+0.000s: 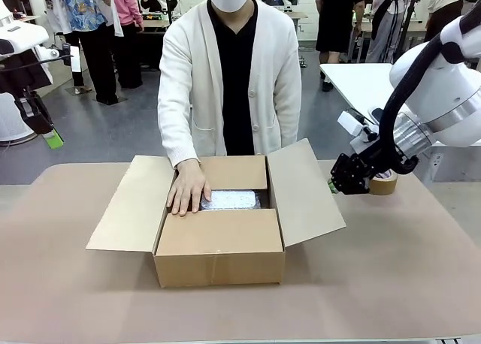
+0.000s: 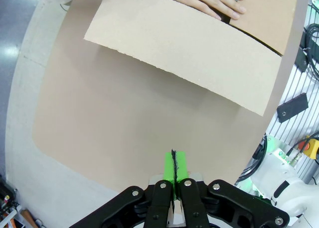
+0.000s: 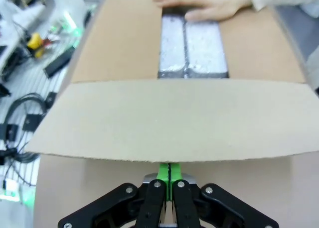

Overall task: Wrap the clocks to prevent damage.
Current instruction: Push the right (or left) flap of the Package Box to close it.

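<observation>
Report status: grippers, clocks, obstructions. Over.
Left gripper shut, empty, clear of carton. Right gripper shut, empty, beside right flap. Clocks wrapped, inside carton. Person's hand resting at the opening.

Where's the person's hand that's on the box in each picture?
Front view: the hand is left of middle, on the cardboard carton, beside the bubble-wrap bundle.
Left wrist view: at the top edge, right of middle, beyond the carton's open flap.
Right wrist view: at the top edge, right of middle, at the bundle's far end.
Shared landmark: the carton.
</observation>
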Motion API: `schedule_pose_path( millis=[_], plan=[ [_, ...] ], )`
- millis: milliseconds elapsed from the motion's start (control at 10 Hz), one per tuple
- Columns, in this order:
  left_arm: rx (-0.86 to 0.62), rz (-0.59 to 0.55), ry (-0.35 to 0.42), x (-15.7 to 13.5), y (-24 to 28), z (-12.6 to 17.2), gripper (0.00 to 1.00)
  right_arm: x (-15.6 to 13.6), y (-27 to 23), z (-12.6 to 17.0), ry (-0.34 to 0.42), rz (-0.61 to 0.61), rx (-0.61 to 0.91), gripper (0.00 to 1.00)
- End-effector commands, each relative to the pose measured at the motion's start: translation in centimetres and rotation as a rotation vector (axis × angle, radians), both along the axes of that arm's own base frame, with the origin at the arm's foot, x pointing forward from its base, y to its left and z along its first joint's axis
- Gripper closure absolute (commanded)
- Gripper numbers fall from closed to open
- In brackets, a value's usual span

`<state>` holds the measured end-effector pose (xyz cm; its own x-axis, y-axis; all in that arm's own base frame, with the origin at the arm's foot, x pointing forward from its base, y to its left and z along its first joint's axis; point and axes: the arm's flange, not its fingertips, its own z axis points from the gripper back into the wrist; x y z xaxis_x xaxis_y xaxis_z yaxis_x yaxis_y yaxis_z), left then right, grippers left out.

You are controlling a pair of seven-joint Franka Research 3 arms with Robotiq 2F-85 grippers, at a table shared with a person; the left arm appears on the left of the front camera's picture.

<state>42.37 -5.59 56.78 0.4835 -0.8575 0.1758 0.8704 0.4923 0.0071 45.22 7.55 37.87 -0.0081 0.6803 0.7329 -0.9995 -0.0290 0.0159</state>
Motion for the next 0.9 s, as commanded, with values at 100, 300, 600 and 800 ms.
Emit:
schedule_pose_path(
  millis=[100,300,600,800],
  plan=[
    [-0.012,0.017,0.008,-0.1,0.0,0.1,0.99,-0.4,0.5,0.9,-0.093,-0.093,0.137,0.99],
    [-0.012,0.017,0.008,-0.1,0.0,0.1,0.99,-1.0,2.0,1.2,-0.110,-0.106,0.179,0.99],
    [-0.012,0.017,0.008,-0.1,0.0,0.1,0.99,-2.1,5.5,1.2,-0.107,-0.070,0.180,0.99],
    [-0.012,0.017,0.008,-0.1,0.0,0.1,0.99,-2.5,7.7,1.6,-0.127,-0.073,0.178,0.99]
  ],
)
